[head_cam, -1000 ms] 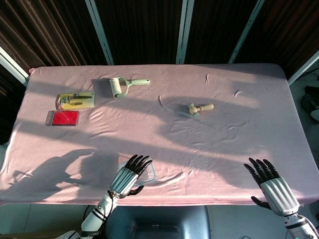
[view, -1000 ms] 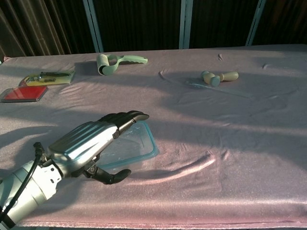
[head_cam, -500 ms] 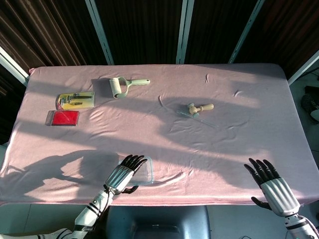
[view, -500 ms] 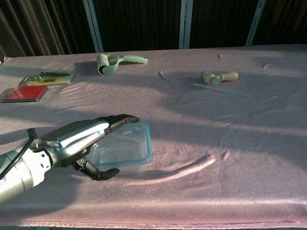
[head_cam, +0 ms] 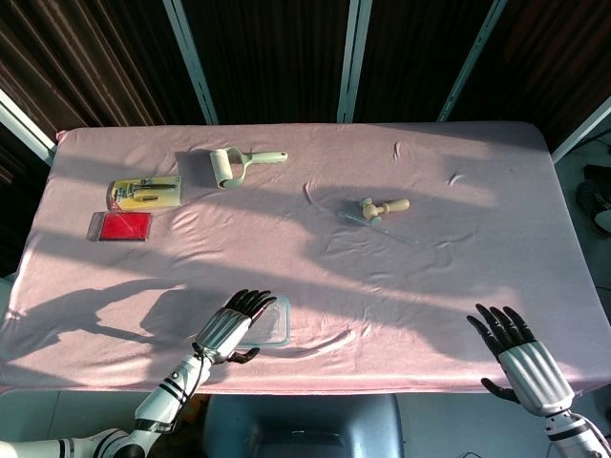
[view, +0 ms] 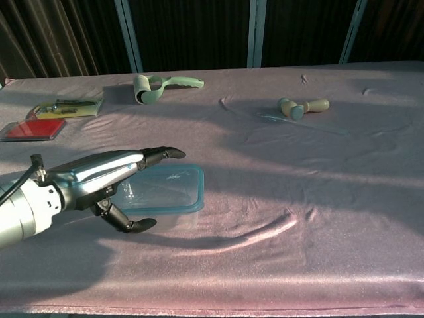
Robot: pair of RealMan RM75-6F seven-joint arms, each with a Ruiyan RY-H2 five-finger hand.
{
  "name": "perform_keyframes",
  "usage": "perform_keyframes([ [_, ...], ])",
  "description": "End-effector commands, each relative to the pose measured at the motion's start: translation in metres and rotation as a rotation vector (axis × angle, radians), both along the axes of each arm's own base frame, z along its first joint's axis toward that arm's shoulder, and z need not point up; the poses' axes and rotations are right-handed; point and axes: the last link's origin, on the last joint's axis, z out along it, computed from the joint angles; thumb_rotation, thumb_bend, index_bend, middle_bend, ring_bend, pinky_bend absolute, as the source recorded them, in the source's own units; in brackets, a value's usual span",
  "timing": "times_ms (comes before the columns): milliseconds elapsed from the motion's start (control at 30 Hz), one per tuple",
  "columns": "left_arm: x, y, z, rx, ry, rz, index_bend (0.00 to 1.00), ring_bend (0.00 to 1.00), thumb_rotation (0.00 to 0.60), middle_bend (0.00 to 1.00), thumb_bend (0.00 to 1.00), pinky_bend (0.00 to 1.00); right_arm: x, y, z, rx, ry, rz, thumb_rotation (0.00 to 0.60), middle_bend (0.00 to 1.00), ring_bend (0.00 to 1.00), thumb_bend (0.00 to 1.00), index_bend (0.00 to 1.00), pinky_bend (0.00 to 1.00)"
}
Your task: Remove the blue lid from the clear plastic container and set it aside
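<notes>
The clear plastic container with its blue lid (view: pixel 165 189) (head_cam: pixel 265 322) lies flat near the front edge of the pink-covered table, left of centre. My left hand (view: pixel 106 182) (head_cam: pixel 227 329) hovers at its left side, fingers stretched out over the far-left corner and thumb low beside it. The frames do not show a firm hold on the lid. My right hand (head_cam: pixel 520 353) hovers near the front right corner, fingers spread and empty; it shows only in the head view.
Toward the back lie a pale green lint roller (head_cam: pixel 234 162), a yellow packaged tool (head_cam: pixel 145 193), a red flat case (head_cam: pixel 119 226), and a small wooden-handled tool (head_cam: pixel 382 207) on a clear strip. The table's front edge (head_cam: pixel 315 386) runs close to both hands.
My left hand has drawn back to the left, uncovering more of the container. The container itself has shifted left and turned to lie squarer. My right hand has stayed still.
</notes>
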Motion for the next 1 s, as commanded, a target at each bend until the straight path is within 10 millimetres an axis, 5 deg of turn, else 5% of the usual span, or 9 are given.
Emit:
perform_keyframes([
  [33,0.000,0.001,0.001,-0.004,0.004,0.003,0.00,0.00,0.600,0.00,0.29,0.00,0.000,0.000,0.000,0.000,0.000,0.000,0.600,0.00,0.00,0.27,0.00,0.00],
  [1000,-0.007,0.017,0.004,-0.047,0.044,0.084,0.00,0.00,0.600,0.00,0.30,0.02,0.000,0.001,0.000,0.008,0.001,0.003,0.600,0.00,0.00,0.27,0.00,0.00],
])
